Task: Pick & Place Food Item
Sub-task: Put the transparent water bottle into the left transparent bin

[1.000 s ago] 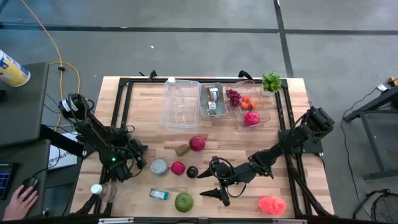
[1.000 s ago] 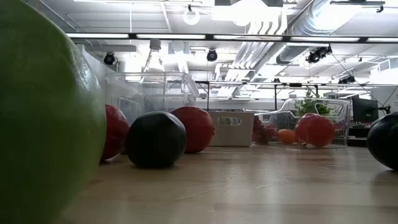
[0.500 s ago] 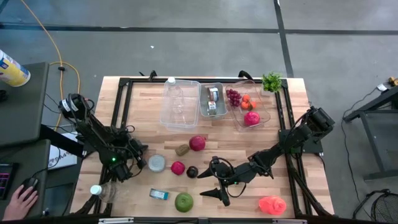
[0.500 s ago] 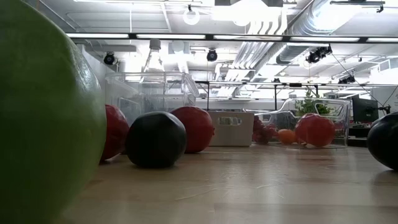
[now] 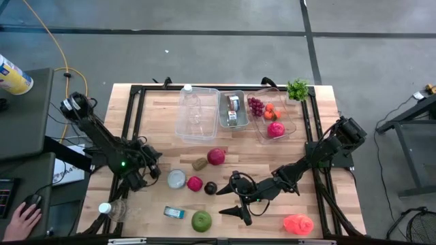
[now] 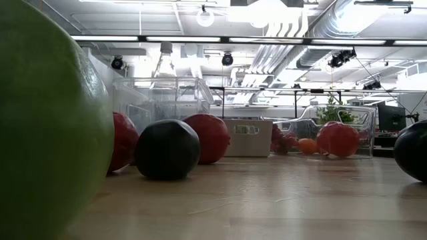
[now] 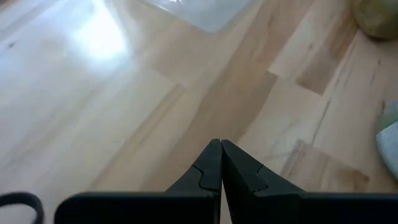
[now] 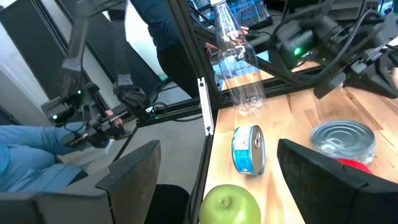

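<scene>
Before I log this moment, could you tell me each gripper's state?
Left gripper: closed, holding nothing.
Right gripper: open, holding nothing.

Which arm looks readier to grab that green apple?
The right, probably: its end effector is open beside the green apple. The left end effector is shut, farther away by the tin can.

wooden table [image 5: 320, 102], green apple [image 5: 201, 220], tin can [image 5: 176, 179]

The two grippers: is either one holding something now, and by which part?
Nothing is held. The left gripper is shut on nothing over bare table; the right gripper is open, the green apple lying free on the table.
</scene>
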